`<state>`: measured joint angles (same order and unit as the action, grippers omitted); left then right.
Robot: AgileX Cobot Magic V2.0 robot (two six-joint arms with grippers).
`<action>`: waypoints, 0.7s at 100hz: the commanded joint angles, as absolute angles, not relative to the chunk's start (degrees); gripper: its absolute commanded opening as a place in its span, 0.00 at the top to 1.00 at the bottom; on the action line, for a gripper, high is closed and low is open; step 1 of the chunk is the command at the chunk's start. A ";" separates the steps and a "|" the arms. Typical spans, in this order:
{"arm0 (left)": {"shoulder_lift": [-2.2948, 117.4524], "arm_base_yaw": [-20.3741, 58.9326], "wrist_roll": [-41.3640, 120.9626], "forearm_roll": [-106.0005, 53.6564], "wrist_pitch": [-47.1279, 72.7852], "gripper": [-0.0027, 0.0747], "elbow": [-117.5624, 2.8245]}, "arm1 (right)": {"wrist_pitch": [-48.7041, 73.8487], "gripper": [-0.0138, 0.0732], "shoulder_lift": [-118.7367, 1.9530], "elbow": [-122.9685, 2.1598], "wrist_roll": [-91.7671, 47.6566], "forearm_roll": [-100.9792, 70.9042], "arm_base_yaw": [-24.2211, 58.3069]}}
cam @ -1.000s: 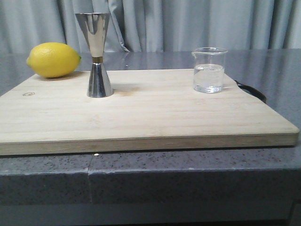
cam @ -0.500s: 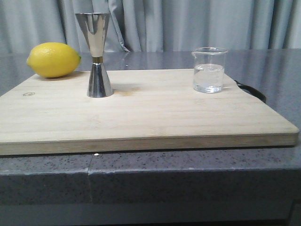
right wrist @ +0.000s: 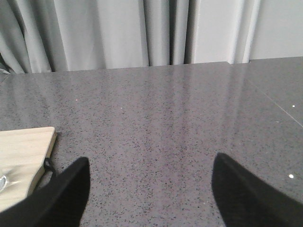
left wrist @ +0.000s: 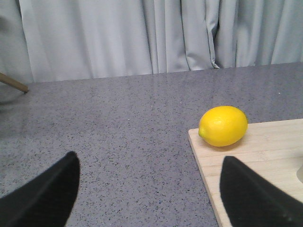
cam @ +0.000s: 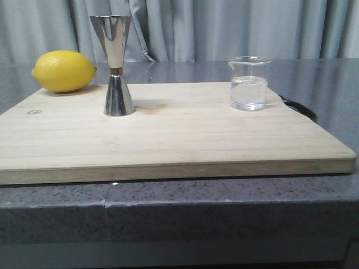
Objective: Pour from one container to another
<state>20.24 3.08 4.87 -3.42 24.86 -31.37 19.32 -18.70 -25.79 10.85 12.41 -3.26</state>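
Front view: beaker [cam: 249,84] part full, upright; jigger [cam: 116,65] upright, well apart

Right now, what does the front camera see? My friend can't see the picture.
A wooden board holds a glass beaker part full of clear liquid on the right and a shiny steel jigger on the left. A yellow lemon sits on the board's back left corner.
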 commanded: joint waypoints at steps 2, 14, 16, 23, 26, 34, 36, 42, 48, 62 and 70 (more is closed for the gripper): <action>21.20 3.07 4.28 -3.40 20.01 0.14 -33.32 | 15.69 0.22 -19.65 -27.96 10.34 13.69 -3.56; 21.20 3.07 4.28 -3.40 20.01 0.14 -33.32 | 15.69 0.22 -19.65 -27.96 10.34 13.56 -3.56; 21.20 3.07 4.28 -3.50 20.01 0.14 -33.32 | 15.69 0.22 -19.65 -27.96 10.34 13.56 -3.56; 21.20 3.07 4.28 -3.72 19.86 0.14 -33.32 | 15.69 0.22 -19.65 -27.96 10.34 13.42 -3.56; 21.20 3.07 4.28 -4.02 19.71 0.14 -33.32 | 15.69 0.22 -19.65 -27.96 10.34 12.80 -3.56; 21.32 3.07 4.28 -5.46 19.71 0.14 -33.32 | 15.58 0.22 -19.65 -27.96 10.34 11.48 -3.56; 21.31 3.07 4.28 -5.63 19.71 0.14 -33.32 | 15.58 0.22 -19.65 -27.96 10.34 11.37 -3.56; 21.55 3.07 4.28 -6.04 19.81 0.14 -33.32 | 15.58 0.22 -19.65 -27.96 10.34 11.07 -3.56; 22.28 3.07 4.28 -6.04 20.84 0.14 -33.79 | 16.51 0.22 -19.99 -28.69 10.34 10.80 -3.56; 26.93 3.07 4.28 -6.53 29.08 0.14 -38.09 | 24.21 0.22 -23.02 -32.80 10.34 10.57 -3.56; 30.75 3.07 4.28 -7.26 34.60 0.14 -41.45 | 28.27 0.22 -25.11 -35.25 10.34 10.41 -3.56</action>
